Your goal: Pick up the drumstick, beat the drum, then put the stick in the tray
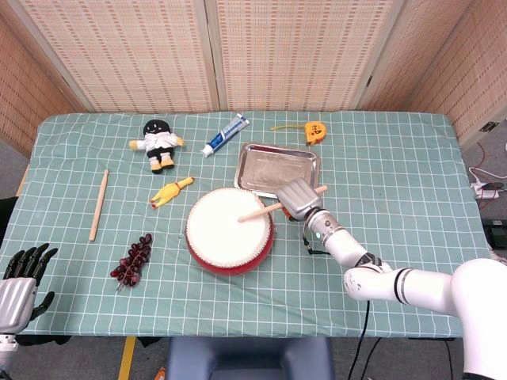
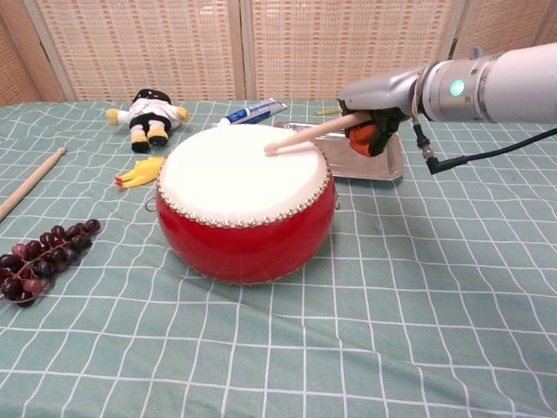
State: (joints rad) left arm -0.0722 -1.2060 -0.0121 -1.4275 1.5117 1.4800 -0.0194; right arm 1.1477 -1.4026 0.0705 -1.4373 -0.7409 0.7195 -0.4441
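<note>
A red drum with a white skin stands mid-table. My right hand grips a wooden drumstick just right of the drum. The stick's tip is down on the drum skin, right of its centre. Behind the hand lies the metal tray, with nothing in it. A second drumstick lies on the cloth far left. My left hand hangs open off the table's front left corner, seen only in the head view.
A doll, a toothpaste tube and a tape measure lie along the back. A yellow rubber chicken and a bunch of grapes lie left of the drum.
</note>
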